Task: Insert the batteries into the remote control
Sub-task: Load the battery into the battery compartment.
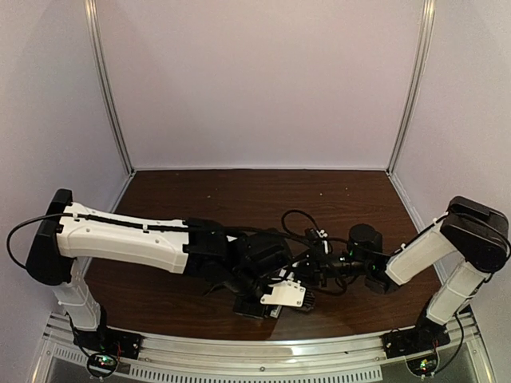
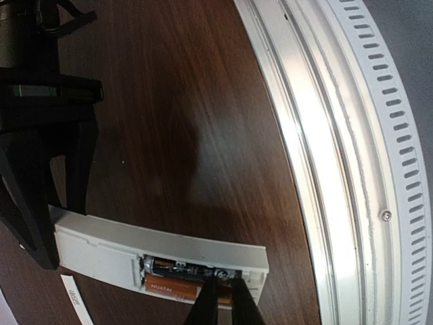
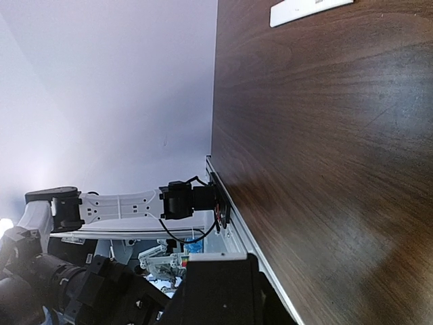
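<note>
Batteries (image 2: pixel 177 279) are both in the little open box (image 2: pixel 252 276) at one end of the remote control (image 2: pixel 108 245), so most of the job looks done. In the left wrist view the black battery (image 2: pixel 186 271) lies on top and the orange battery (image 2: pixel 169 288) lies right under it, touching it. I think what is left is to push them down so they sit snug, and then maybe to put a lid on (I cannot say for sure that the thin white strip (image 2: pixel 71 298) lying on the table (image 2: pixel 189 101) below the remote control is that lid).

The remote control is a long white bar. It is held up over the dark brown table, close to the shiny metal rail (image 2: pixel 318 135) at the table's edge. Its top is smooth and a bit curved. The open box is dark inside, and the two batteries lie side by side along the bar.

The left hand (image 2: pixel 224 303) comes in from the bottom of its own camera view. Its two black fingers (image 2: pixel 206 308) are almost together, like a closed beak, and their tips are at the end of the batteries. I cannot tell if they pinch a battery or only press on it.

The right hand (image 2: pixel 59 233) is at the other end of the bar. One finger stands on each side of that end. It looks closed on the bar, holding it steady.
</note>
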{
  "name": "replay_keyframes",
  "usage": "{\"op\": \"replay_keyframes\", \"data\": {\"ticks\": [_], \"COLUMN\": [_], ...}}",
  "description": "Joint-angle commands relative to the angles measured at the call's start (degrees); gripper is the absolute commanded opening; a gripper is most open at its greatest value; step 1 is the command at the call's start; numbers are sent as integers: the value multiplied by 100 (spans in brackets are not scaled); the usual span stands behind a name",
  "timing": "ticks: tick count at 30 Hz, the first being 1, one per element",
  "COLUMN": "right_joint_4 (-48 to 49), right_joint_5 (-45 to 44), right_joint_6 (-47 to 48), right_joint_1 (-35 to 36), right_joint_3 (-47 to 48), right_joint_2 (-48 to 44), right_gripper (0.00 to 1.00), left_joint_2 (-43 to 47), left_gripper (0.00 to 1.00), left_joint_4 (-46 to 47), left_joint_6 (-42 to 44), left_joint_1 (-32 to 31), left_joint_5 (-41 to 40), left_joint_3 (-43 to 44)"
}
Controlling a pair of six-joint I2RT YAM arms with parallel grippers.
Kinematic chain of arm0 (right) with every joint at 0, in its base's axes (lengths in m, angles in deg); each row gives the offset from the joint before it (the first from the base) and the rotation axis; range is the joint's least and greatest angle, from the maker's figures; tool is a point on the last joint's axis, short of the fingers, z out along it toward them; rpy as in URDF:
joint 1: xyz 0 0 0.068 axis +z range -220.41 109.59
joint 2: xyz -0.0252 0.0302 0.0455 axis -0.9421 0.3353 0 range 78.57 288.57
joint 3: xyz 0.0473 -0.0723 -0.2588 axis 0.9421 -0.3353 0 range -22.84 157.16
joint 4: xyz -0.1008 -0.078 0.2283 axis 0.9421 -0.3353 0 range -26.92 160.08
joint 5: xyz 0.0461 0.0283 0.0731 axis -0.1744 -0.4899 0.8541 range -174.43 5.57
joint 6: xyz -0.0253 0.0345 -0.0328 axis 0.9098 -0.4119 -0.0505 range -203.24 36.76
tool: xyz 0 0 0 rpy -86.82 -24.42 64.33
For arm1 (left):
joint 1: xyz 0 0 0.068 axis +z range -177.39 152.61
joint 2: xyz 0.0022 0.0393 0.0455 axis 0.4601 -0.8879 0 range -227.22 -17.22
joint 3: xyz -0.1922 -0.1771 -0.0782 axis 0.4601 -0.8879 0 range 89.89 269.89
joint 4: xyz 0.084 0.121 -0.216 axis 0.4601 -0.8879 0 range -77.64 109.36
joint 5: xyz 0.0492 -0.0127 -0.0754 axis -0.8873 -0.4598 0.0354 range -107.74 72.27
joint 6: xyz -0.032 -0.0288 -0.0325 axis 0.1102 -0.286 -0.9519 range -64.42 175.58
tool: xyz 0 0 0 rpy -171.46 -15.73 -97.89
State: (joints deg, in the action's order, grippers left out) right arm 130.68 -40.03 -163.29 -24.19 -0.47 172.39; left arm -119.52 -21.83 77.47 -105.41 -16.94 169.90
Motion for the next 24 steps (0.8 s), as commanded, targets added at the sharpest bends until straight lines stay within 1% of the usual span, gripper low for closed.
{"op": "replay_keyframes", "data": {"ticks": [1,7,11,15,20,24], "right_joint_4": [1190,800,577,131,-417,-862], "right_joint_5": [627,596,603,591,605,583], "right_joint_6": [-683,-536,-430,-76,315,631], "right_joint_1": [152,193,211,204,174,69], "right_joint_3": [535,604,655,713,765,799], "right_joint_2": [-694,-893,-967,-1094,-1297,-1454], "right_gripper": [0,0,0,0,0,0], "left_joint_2": [-641,-847,-855,-709,-217,455], "left_gripper": [9,7,10,13,22,30], "left_joint_4": [-384,-599,-647,-585,-276,173], "left_joint_6": [-35,-48,-74,-124,-271,-445], "left_joint_1": [-67,-186,-183,-186,-177,-145], "left_joint_5": [-1149,-1412,-1485,-1521,-1635,-1665], "left_joint_3": [14,105,154,86,-211,-505]}}
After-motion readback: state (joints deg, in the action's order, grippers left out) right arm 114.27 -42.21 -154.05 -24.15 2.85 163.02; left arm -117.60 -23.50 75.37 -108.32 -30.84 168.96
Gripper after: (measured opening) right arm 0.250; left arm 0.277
